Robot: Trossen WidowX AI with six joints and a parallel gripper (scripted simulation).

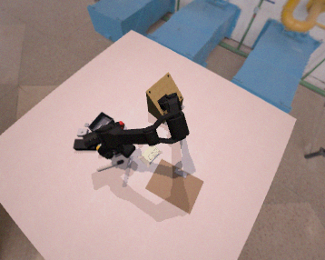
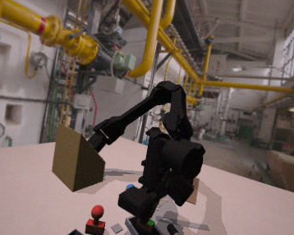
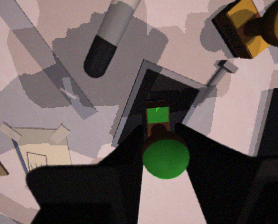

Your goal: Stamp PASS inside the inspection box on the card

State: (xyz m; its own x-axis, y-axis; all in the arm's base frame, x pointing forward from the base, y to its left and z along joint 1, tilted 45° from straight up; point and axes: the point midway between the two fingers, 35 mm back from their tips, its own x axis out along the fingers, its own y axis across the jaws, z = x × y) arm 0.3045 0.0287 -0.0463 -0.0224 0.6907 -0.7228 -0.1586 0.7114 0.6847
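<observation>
Item 1: gripper point(image 1: 104, 141) point(image 2: 144, 218) point(image 3: 159, 128), fingers partly open, clamped on item 2.
Item 2: green-knobbed stamp point(image 2: 151, 223) point(image 3: 166, 159), presumably PASS, over the pad; contact could not be told.
Item 3: ink pad point(image 2: 130, 223) point(image 3: 131, 102), dark, grey-rimmed, at twelve o'clock from the knob in the wrist view.
Item 4: card point(image 1: 151, 155) point(image 2: 162, 204) point(image 3: 50, 150), at nine o'clock there.
Item 5: yellow stamp point(image 3: 242, 30), at one o'clock, farther off.
Handling: inking, by judgement, called for a level face, a light straight press, and a vertical lift without smearing.
Views: the exterior showed a red stamp point(image 2: 98, 219) whole, absent from the wrist view; only the latter showed the card's printed box legibly.
</observation>
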